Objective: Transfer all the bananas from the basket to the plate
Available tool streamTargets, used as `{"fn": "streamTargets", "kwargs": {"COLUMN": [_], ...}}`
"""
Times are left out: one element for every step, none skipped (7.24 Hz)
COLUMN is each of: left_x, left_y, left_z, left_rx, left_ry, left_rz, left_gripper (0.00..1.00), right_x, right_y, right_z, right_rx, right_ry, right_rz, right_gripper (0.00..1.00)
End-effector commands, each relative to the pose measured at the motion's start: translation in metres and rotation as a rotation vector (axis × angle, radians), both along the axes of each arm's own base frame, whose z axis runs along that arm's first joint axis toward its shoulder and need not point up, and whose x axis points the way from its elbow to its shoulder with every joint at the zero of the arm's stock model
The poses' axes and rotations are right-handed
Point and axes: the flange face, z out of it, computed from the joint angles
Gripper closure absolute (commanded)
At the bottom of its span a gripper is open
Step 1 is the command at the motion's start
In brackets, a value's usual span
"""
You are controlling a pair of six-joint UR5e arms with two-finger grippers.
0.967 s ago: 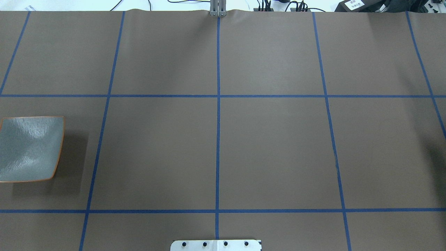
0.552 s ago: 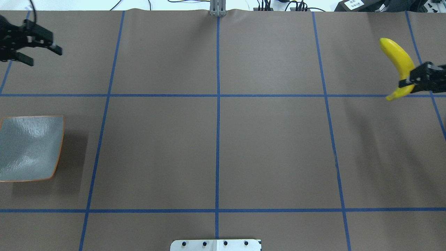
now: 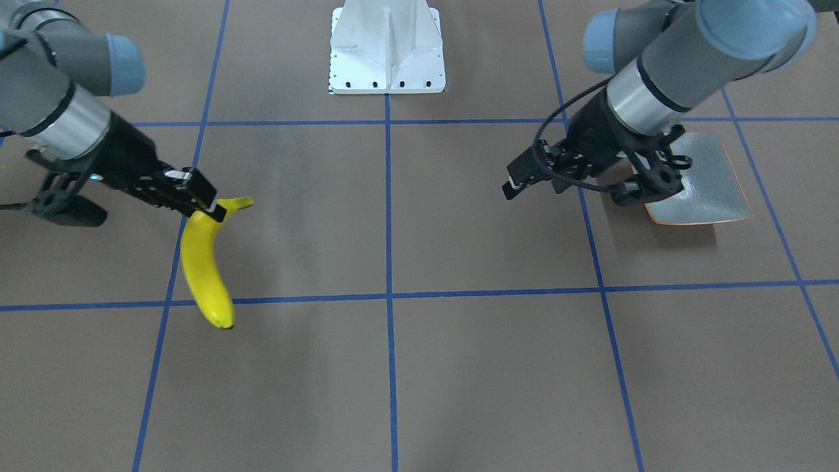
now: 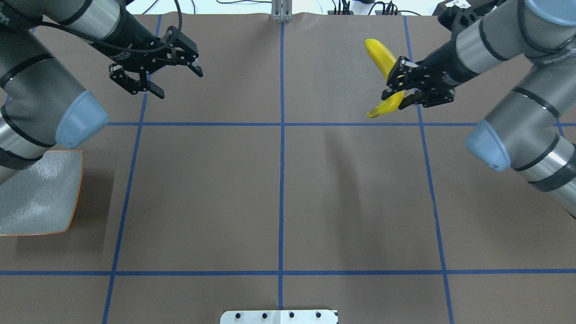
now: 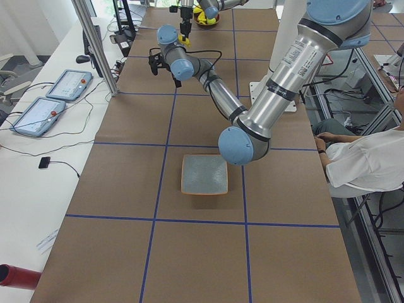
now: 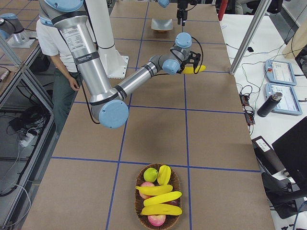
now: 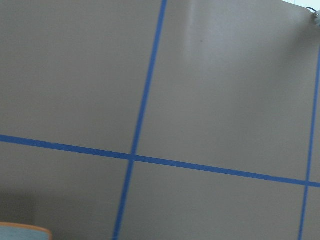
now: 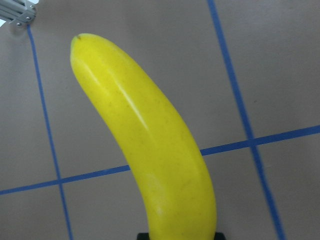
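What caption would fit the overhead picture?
Right hand holds a banana above the table; left hand open, plate nearby.

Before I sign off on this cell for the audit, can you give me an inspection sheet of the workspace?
Surface: brown table cover, blue tape grid, flat.
Job's things: one banana held above the table; plate empty; basket holds three bananas among other fruit.
Clutter: nothing seen.
Grippers: right gripper shut on the banana; left gripper open, empty.
Cables: black cable looped at the left wrist; wires behind the far edge.
Surroundings: seated person beside the table; control tablets on the side bench.
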Motion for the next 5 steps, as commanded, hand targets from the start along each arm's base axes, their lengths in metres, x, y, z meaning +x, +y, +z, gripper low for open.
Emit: {"fn": "streamTargets", "kwargs": {"left_x": [0.060, 0.089, 0.110, 0.114, 0.115], "left_y": [0.016, 0.015, 0.011, 0.011, 0.011], "left_z": [-0.053, -0.067, -0.068, -0.068, -0.070], "left_rx": [-0.015, -0.050, -0.064, -0.061, -0.063], "left_ry": [0.028, 0.083, 0.109, 0.108, 0.107], "left_rz": [-0.049, -0.072, -0.129, -0.136, -0.137], "left_gripper": [0.00, 0.00, 0.00, 0.00, 0.00], "right_x": [-0.066, -0.079, -0.092, -0.107, -0.113], "right_y": [0.032, 0.044, 0.054, 0.065, 0.079], "right_z": [-0.068, -0.079, -0.092, -0.095, -0.103], "right_rx": [-0.014, -0.023, -0.040, -0.029, -0.018], "right_ry": [0.011, 0.001, -0.010, -0.001, 0.010], "right_rz": [-0.050, -0.055, -0.056, -0.055, -0.058], "right_gripper": [1.00, 1.00, 1.00, 1.00, 1.00]}}
